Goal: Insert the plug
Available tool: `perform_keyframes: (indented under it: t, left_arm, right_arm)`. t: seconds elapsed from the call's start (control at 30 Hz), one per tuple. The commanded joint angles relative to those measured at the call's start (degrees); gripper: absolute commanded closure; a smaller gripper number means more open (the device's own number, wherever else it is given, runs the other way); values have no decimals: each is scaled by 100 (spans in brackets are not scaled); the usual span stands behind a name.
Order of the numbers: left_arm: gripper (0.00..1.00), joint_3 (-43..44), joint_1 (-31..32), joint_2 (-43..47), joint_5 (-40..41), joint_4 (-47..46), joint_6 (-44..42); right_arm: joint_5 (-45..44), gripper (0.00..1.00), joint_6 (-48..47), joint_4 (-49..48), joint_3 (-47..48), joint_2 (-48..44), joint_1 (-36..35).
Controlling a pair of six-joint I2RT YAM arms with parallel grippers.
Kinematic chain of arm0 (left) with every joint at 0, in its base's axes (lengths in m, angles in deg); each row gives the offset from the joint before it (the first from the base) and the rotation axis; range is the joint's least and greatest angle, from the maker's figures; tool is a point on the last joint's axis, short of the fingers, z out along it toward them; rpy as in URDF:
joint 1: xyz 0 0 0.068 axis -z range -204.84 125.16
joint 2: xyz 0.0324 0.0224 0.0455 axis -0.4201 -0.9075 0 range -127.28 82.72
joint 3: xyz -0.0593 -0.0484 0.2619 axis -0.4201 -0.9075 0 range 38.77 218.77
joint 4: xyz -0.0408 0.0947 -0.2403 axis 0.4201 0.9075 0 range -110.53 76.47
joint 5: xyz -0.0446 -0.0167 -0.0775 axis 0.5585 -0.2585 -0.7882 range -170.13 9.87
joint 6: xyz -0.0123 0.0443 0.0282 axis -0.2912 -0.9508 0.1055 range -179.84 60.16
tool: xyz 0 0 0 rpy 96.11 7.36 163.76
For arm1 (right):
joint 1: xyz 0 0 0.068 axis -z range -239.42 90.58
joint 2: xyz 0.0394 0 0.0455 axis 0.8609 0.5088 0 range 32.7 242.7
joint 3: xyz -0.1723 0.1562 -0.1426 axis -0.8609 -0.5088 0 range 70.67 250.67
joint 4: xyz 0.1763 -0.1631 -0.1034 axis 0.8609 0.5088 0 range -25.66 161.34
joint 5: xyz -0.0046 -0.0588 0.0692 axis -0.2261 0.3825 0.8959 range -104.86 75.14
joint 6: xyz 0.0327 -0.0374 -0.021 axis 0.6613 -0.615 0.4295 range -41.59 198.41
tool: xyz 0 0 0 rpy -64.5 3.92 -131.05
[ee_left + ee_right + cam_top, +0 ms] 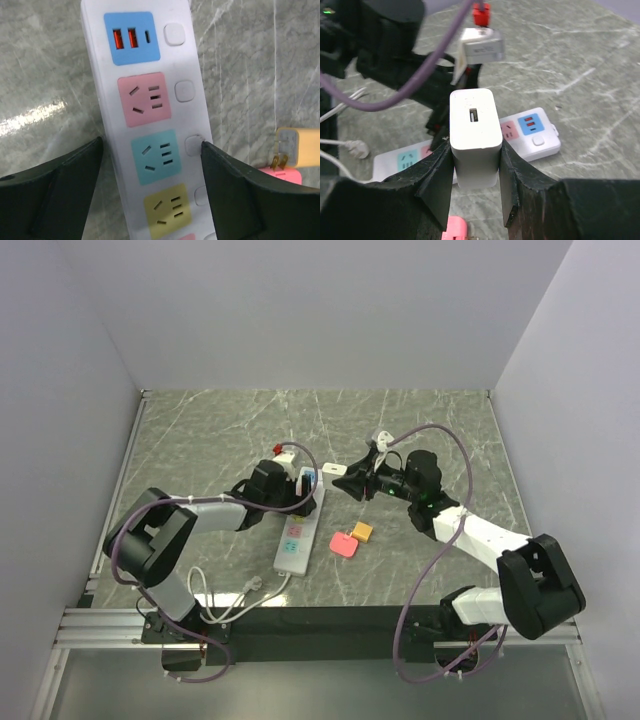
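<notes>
A white power strip [298, 527] with coloured sockets lies on the marble table. My left gripper [286, 496] is over its far half. In the left wrist view the left gripper [152, 142] is open and straddles the strip [150, 75] at the teal socket. Its right fingertip [210, 152] meets the strip's edge by a button, and a thin gap shows beside the left fingertip [95, 150]. My right gripper [347, 480] is shut on the white plug [335, 470], a USB charger block [475, 130], held in the air to the right of the strip [535, 132].
A pink plug [343, 545] and an orange plug [362, 531] lie just right of the strip; both show again at the right edge of the left wrist view, orange plug [298, 152] and pink plug [285, 176]. The strip's white cord [235, 600] trails toward the near edge.
</notes>
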Motion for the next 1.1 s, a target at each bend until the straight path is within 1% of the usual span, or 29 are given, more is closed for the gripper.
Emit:
perform_keyframes:
  t: [0.0,0.07,0.1,0.27,0.37,0.43,0.5,0.67,0.9,1.07]
  left_arm:
    - [15,-191,28,273,-241,83,-120]
    - [13,-262,28,457,-206,39,-138]
    - [11,-349,28,685,-206,13,-147]
    - [6,-666,28,1458,-259,-146,-147]
    - [5,-728,2,1644,-14,-59,-94]
    - [6,-772,-103,1645,58,-49,-33]
    - [6,-781,-235,1592,-47,-119,55]
    - [7,-833,-691,1390,-635,-532,248]
    - [7,-605,-859,1197,-1049,-673,231]
    - [7,-543,-1053,1188,-1444,-787,266]
  right_arm:
    - [-523,100,161,-768,-142,44,-10]
    - [-656,100,196,-908,-187,97,-19]
    - [-647,100,204,-979,-187,185,-19]
    - [-402,100,310,-1243,-56,650,-19]
    - [-305,100,284,-1392,76,1045,-62]
    - [-313,100,205,-1384,216,1187,-115]
    - [-313,100,169,-1296,331,1389,-142]
    - [-191,100,-94,-954,857,1836,-229]
    - [-23,100,-551,-58,1605,2417,-317]
    - [-32,100,-666,321,1975,2716,-379]
